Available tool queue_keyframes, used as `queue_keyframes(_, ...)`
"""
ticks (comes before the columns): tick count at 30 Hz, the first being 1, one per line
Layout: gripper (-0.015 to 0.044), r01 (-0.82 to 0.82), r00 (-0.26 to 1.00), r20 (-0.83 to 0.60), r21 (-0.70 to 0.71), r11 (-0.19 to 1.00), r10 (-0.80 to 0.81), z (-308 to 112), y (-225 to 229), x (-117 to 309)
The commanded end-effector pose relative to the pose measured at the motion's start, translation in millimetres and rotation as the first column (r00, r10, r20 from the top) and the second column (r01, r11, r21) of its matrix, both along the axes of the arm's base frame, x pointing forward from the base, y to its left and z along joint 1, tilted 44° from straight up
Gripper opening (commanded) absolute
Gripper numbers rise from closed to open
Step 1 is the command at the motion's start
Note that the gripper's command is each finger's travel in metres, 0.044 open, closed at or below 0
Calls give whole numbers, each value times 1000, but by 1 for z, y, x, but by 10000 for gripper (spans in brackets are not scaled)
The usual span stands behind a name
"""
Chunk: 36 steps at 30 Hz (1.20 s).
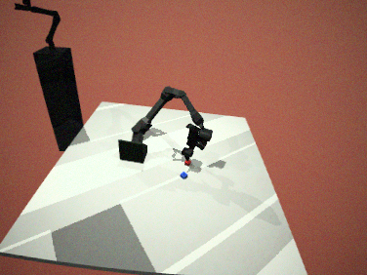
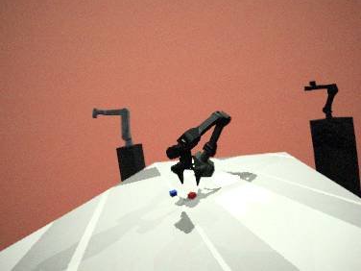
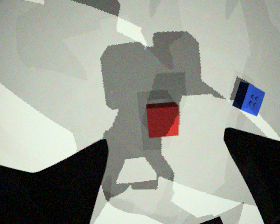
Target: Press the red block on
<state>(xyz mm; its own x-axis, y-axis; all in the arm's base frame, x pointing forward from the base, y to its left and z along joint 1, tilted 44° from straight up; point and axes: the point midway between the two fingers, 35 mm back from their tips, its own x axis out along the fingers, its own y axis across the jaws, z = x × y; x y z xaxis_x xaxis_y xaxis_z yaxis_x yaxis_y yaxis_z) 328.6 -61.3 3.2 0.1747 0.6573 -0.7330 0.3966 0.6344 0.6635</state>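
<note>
Red block, probably light, stiff, smooth-sided.
Red block (image 1: 187,162) (image 2: 192,195) (image 3: 163,120) on the table (image 1: 205,224) (image 2: 158,250) (image 3: 205,155), near the blue block (image 1: 183,175) (image 2: 173,193) (image 3: 250,99); best pinched low on opposite side faces. Gripper (image 1: 187,156) (image 2: 190,184) (image 3: 168,140) wide open, nothing held, fingers pointing down above it; arm (image 1: 155,109) (image 2: 204,126) bent high at the elbow.
</note>
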Motion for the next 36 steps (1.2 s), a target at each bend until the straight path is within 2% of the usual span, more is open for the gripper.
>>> queue_keyframes(1,440,-8,1000,-8,13,1000,8,-11,13,0)
queue_keyframes(29,440,-8,1000,-7,14,1000,8,-44,41,4)
queue_keyframes(36,256,-8,1000,-7,14,1000,8,-44,41,4)
